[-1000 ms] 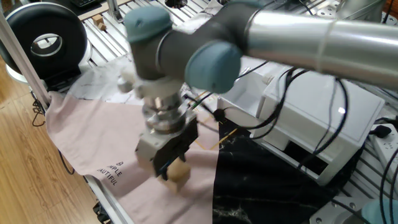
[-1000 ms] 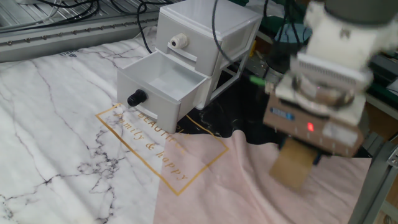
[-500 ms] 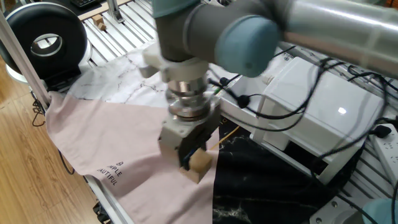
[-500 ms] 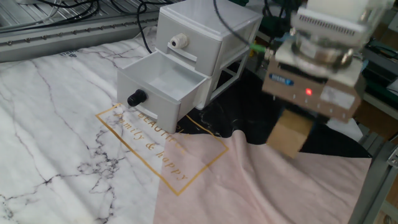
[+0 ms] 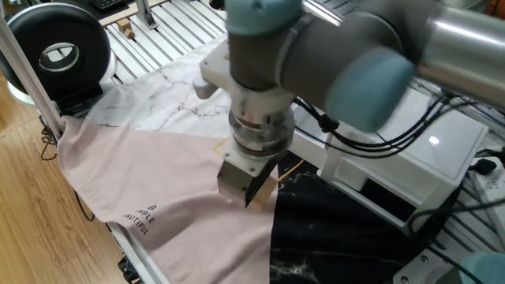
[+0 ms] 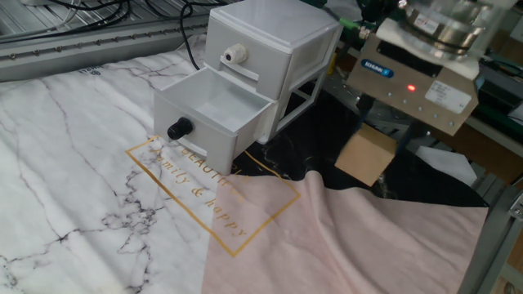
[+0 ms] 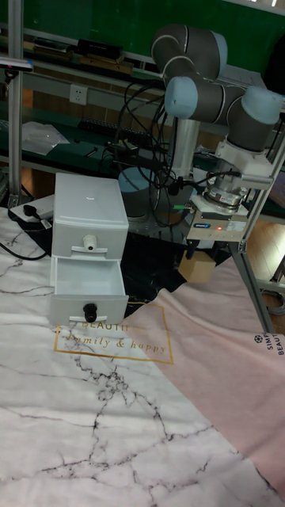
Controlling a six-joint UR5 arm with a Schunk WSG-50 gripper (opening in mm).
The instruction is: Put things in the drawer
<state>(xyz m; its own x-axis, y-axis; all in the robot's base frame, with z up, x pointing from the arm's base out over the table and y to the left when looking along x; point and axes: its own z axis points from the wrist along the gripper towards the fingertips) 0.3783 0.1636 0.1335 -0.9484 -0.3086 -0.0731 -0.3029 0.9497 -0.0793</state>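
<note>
A light-tan wooden cube (image 6: 364, 157) hangs in the air above the black mat, right of the white cabinet (image 6: 274, 33). My gripper (image 6: 370, 149) is shut on it, with a finger on each side. The cube (image 5: 267, 191) shows only partly under the gripper (image 5: 251, 193) in one fixed view. In the tall fixed view the cube (image 7: 198, 269) hangs below the gripper (image 7: 201, 255). The lower drawer (image 6: 214, 104) stands pulled out and empty, with a black knob (image 6: 178, 128) on its front. It is left of the cube, about a drawer's width away. The upper drawer is closed.
A pink cloth (image 6: 351, 245) covers the near right of the table and a marble-pattern mat (image 6: 73, 163) the left. Cables run behind the cabinet. A black round device (image 5: 55, 47) sits off the table's far corner. A metal frame post (image 6: 490, 237) stands at the right edge.
The gripper has lifted the cube off the pink cloth and carried it up and toward the cabinet, over the black mat. The drawer has not moved.
</note>
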